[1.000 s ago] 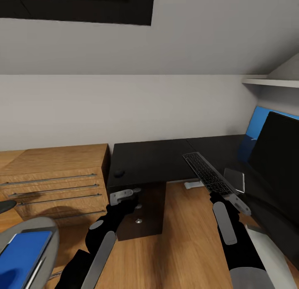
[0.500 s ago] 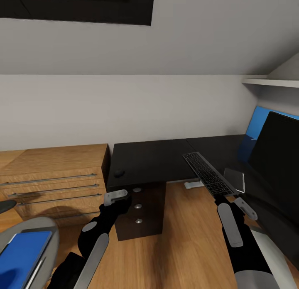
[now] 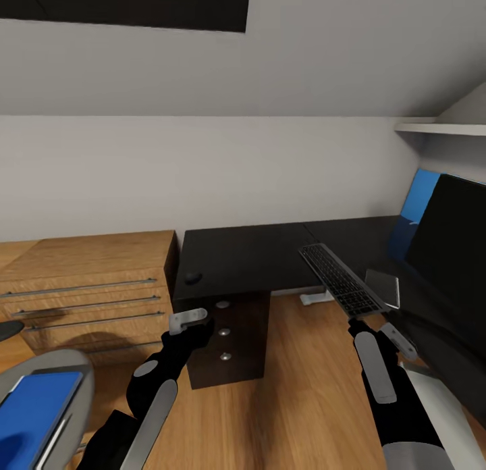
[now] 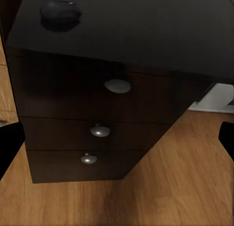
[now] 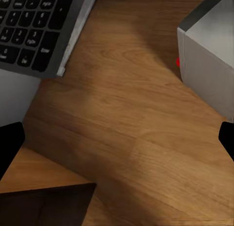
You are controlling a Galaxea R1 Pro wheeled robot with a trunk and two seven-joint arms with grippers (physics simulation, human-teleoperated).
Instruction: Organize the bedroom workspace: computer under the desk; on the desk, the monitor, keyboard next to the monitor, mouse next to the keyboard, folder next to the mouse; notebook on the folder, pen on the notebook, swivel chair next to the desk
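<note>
The keyboard lies on the worktop, overhanging its front edge beside the monitor. The right hand, open and empty, hangs just below; the left hand is also open. The keyboard should be pushed fully onto the surface.

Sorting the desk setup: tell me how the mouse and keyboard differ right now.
The mouse is small, rounded and dark; the keyboard is long and flat, black keys in a silver frame. The mouse sits wholly on the desk; the keyboard juts past its front edge. Both are on the black top.
</note>
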